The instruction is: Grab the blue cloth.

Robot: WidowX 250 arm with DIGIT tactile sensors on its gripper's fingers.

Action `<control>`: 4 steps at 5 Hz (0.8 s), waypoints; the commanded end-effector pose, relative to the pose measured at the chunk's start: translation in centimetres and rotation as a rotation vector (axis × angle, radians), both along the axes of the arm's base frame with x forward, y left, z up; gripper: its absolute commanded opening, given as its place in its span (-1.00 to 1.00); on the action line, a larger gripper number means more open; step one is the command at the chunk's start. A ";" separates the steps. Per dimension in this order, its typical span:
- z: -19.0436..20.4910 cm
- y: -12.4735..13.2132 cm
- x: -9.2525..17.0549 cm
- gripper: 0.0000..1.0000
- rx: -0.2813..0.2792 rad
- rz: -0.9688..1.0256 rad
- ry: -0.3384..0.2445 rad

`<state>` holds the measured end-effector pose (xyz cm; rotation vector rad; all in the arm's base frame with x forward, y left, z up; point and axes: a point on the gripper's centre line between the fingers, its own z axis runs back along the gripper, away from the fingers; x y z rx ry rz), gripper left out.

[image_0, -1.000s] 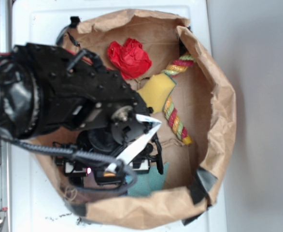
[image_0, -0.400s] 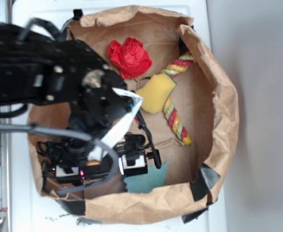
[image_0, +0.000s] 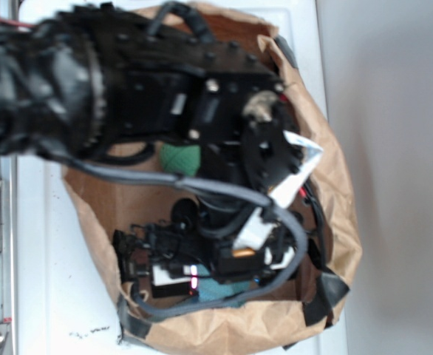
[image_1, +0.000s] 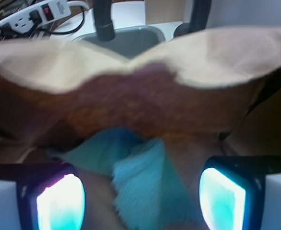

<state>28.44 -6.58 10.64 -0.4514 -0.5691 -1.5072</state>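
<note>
Down in the paper bag (image_0: 335, 185), the fingers (image_1: 61, 201) stand spread, one each side of the blue cloth (image_1: 145, 184), which lies crumpled on the bag floor against its near wall. A green ball (image_0: 181, 157) sits beside the arm.

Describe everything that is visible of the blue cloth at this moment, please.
The blue cloth is teal woven fabric with rumpled folds and an angular edge. It lies on the floor of the brown paper bag, near its wall. In the wrist view it sits between the gripper pads, which are apart. In the exterior view a patch shows between the gripper's fingers.
</note>
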 end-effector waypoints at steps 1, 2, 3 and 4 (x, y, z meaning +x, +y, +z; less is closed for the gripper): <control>0.6 -1.2 1.6 1.00 -0.039 -0.020 -0.058; 0.2 -1.2 1.5 1.00 -0.012 -0.047 -0.054; 0.0 -0.8 1.3 1.00 0.038 -0.075 -0.026; -0.7 0.3 0.7 1.00 0.115 -0.104 0.000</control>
